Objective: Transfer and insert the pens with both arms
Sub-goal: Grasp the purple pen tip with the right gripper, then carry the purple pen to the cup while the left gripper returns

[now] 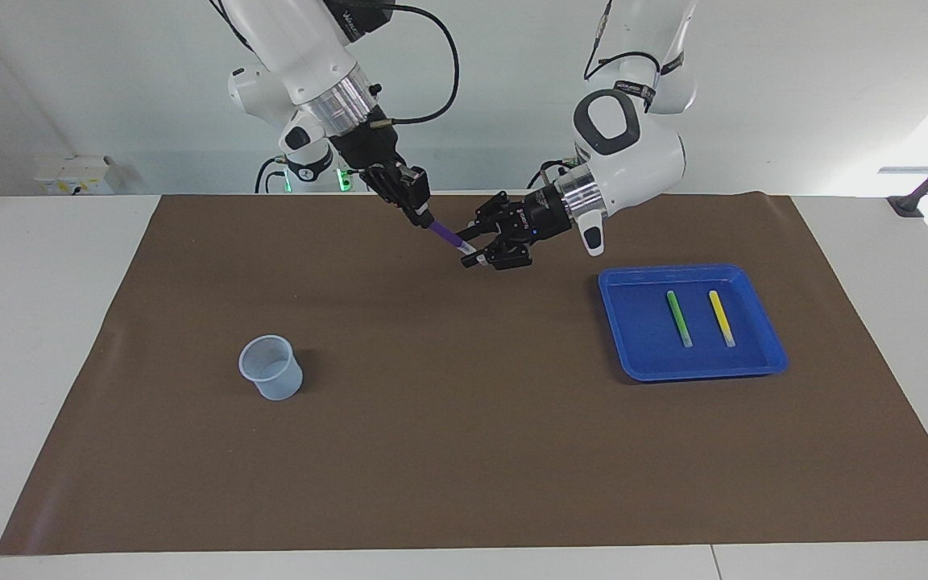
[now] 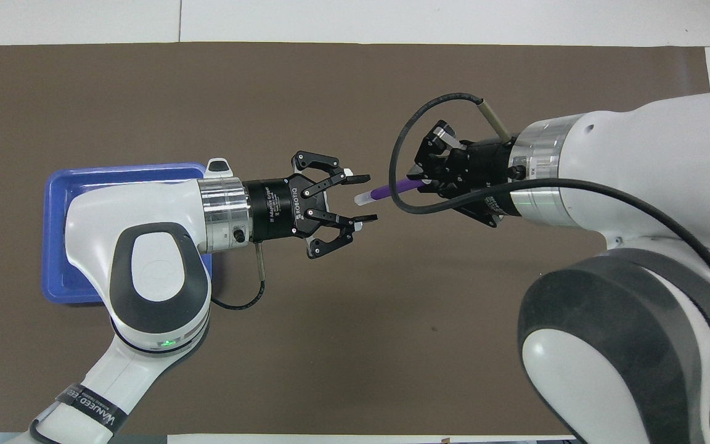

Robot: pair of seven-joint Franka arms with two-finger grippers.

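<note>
The purple pen [image 1: 449,236] hangs tilted in the air over the mat's middle, near the robots' edge. My right gripper [image 1: 425,216] is shut on its upper end [image 2: 424,180]. My left gripper [image 1: 472,248] stands open around the pen's whitish lower tip, its fingers [image 2: 360,179] spread apart on either side of it without touching. In the overhead view the purple pen [image 2: 389,190] runs from the right gripper toward the left gripper [image 2: 367,198]. The green pen [image 1: 680,319] and the yellow pen [image 1: 722,319] lie side by side in the blue tray [image 1: 633,354].
A translucent cup [image 1: 271,368] stands upright on the brown mat [image 1: 464,451] toward the right arm's end. The blue tray [image 2: 59,246] sits toward the left arm's end, partly covered by the left arm in the overhead view.
</note>
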